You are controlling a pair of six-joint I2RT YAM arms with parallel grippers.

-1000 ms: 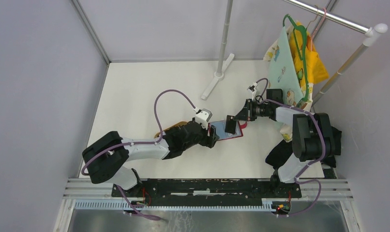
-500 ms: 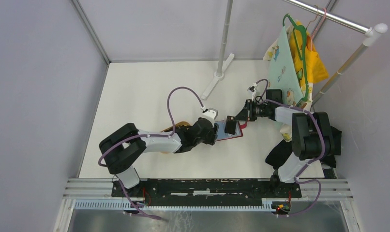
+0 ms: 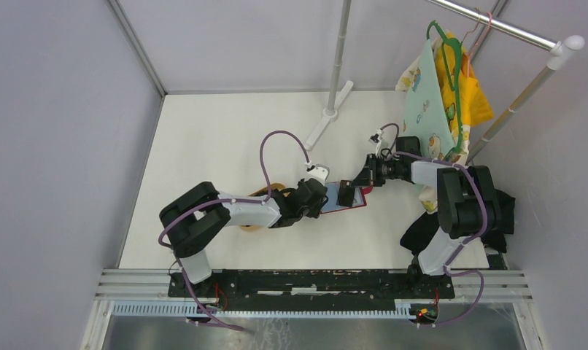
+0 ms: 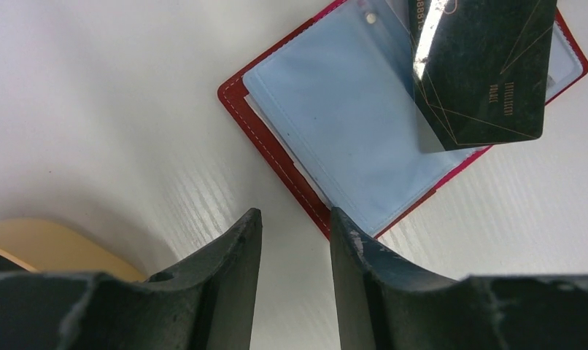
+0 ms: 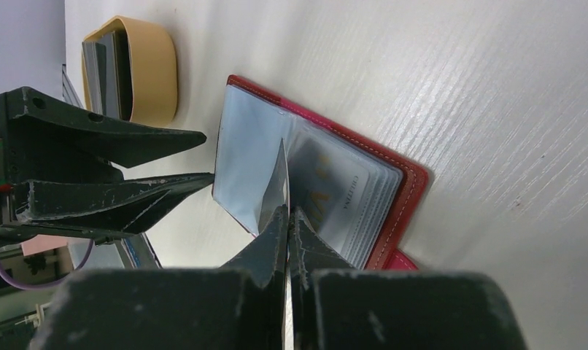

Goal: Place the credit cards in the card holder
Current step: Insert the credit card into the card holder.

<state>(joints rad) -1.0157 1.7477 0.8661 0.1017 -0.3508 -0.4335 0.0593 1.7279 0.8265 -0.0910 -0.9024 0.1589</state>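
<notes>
Card holder: your red card holder (image 3: 347,198) lies open and flat on the table (image 3: 203,131), about mid-table and a little toward the right edge. Its grey-blue pockets face up.
Right gripper: your right gripper (image 5: 286,213) has its fingers pressed together on a black card (image 4: 488,73), pinching it by one edge.
Black card: it hangs tilted above the open holder. You cannot tell whether its lower edge touches a pocket.
Left gripper: your left gripper (image 4: 295,219) sits just beside the holder's left edge. Its fingers are parted with bare table between them, and they grip nothing.
Pocket: a pale card (image 5: 335,197) shows through a clear sleeve, just beside the black card.
Tray: the tan tray (image 5: 156,65) stands on the table left of the holder, close by your left arm.
Spare cards: several cards (image 5: 105,69) stand on edge inside the tray.
</notes>
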